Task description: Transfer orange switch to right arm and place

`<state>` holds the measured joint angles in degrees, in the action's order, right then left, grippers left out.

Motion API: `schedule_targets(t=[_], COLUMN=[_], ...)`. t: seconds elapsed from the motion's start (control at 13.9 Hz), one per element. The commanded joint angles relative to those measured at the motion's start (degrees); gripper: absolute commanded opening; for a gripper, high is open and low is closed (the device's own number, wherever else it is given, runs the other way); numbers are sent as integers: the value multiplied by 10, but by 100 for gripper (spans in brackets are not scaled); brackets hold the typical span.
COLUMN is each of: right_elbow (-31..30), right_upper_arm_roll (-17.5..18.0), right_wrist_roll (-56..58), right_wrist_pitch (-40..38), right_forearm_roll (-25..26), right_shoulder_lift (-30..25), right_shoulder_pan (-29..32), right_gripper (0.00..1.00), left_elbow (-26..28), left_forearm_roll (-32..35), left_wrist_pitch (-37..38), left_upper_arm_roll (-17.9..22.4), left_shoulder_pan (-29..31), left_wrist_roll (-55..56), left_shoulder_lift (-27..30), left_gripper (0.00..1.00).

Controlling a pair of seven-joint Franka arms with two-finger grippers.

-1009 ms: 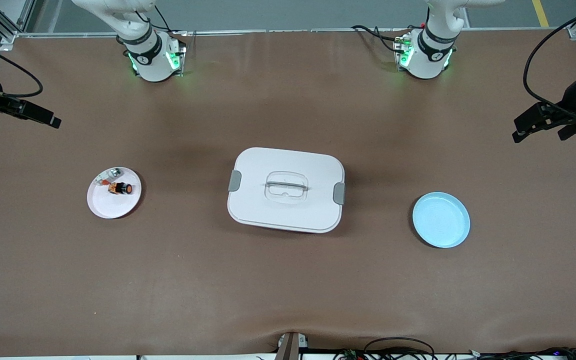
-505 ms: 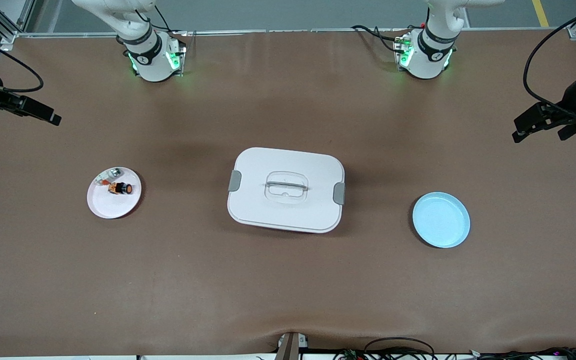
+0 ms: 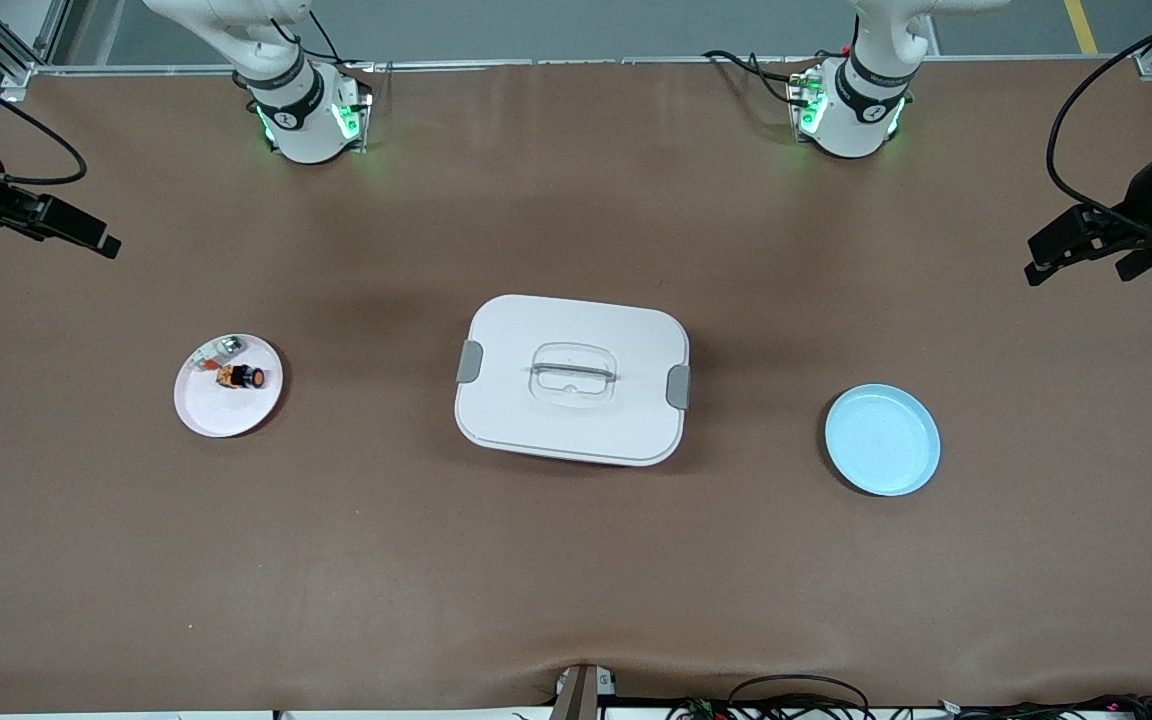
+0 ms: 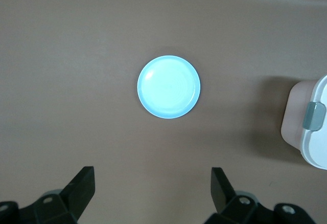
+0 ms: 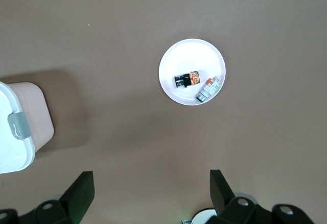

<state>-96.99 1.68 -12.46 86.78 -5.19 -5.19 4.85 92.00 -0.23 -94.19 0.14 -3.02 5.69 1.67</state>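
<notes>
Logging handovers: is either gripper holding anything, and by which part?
Nothing is held. Left gripper and right gripper are open and empty; the orange switch lies on the white plate.

**Setting: workbench and surrounds**

Tabletop [image 3: 576, 560]: brown matte covering, faintly creased, evenly lit, soft shadows. Aluminium frame rail [image 3: 576, 62] along the edge at the arms' bases. Grey floor [image 3: 576, 25] past it, with a yellow floor line [image 3: 1080, 25]. Black cables [image 3: 796, 700] at the camera-side edge.
</notes>
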Motion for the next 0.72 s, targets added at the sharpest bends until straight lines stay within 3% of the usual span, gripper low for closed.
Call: schedule_targets(t=[0.0,0.65], right_elbow=[-15,-15], right_upper_arm_roll=[-1,-2], right_wrist_roll=[34,75], right_wrist_pitch=[9,13], right_forearm_roll=[4,19], right_shoulder_lift=[-18,-21], right_shoulder_pan=[-5,-4], right_gripper=[100,100], left_elbow=[-12,-14], left_forearm_roll=[-7,2], left_wrist_pitch=[11,45], left_upper_arm_roll=[0,-1], left_shoulder_pan=[0,-6], left_wrist_roll=[-6,-13], left_shoulder_lift=[-6,-15], left_gripper=[100,100])
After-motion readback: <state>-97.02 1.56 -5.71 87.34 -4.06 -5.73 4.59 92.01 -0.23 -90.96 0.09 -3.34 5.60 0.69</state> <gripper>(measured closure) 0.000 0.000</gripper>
